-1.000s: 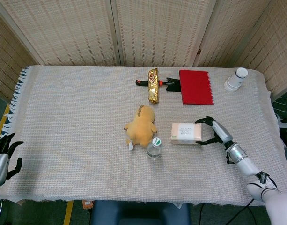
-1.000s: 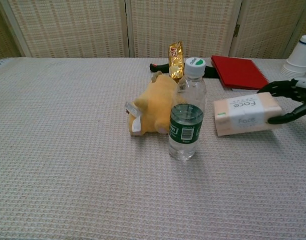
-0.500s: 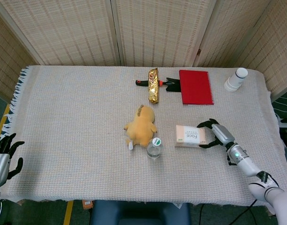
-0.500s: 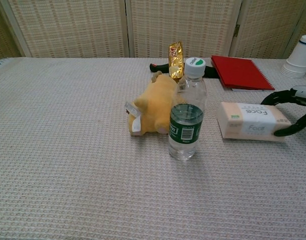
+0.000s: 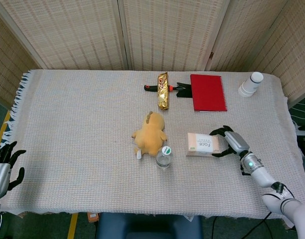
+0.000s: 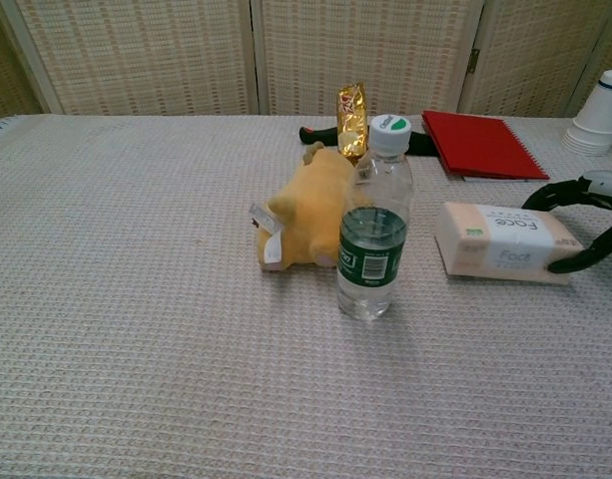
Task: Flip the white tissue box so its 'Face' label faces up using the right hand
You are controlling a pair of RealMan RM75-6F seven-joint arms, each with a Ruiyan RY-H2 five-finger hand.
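The table cloth point(image 6: 136, 329) looks rough and woven, like a waffle. The yellow toy point(image 6: 306, 215) is soft and fuzzy. The bottle point(image 6: 375, 235) is clear, shiny plastic. The gold wrapper point(image 6: 351, 118) is shiny foil. The tissue box point(image 6: 505, 242) has smooth, slightly glossy wrap.

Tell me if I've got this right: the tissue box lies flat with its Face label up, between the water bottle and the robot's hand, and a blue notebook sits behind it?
Nearly right. The notebook is red, not blue, as the head view shows. The rest holds: the tissue box lies flat, label up, between the water bottle and the right hand.
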